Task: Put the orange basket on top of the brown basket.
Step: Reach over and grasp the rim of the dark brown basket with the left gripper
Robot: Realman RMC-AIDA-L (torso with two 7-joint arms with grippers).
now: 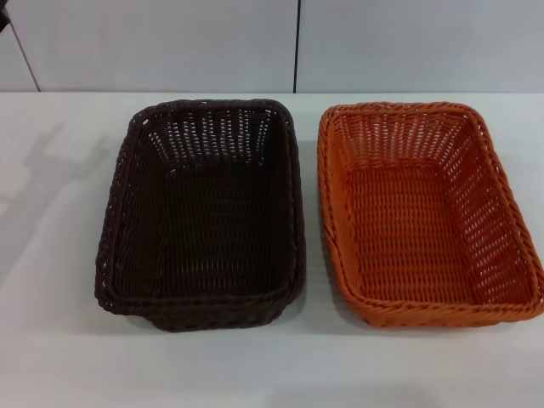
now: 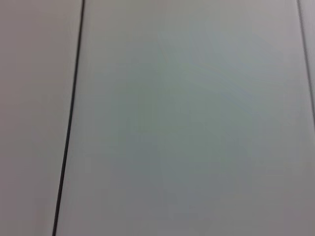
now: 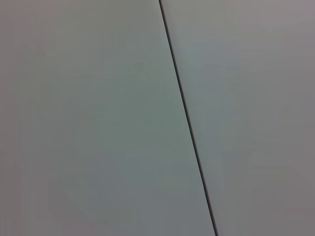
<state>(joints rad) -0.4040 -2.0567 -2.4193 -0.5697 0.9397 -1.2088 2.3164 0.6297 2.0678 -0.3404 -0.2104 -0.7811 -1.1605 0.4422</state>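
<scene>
In the head view the brown basket (image 1: 204, 212) stands on the white table, left of centre, very dark with a braided rim; it looks empty. The orange basket (image 1: 425, 212) stands right beside it on the right, upright and empty, with a narrow gap between the two. Only a dark tip of the left gripper shows, at the head view's top left corner. Both wrist views show only pale wall panels with a dark seam.
The white table (image 1: 51, 323) runs around both baskets. A pale panelled wall (image 1: 170, 42) with a dark vertical seam stands behind the table. An arm's shadow lies on the table at the far left.
</scene>
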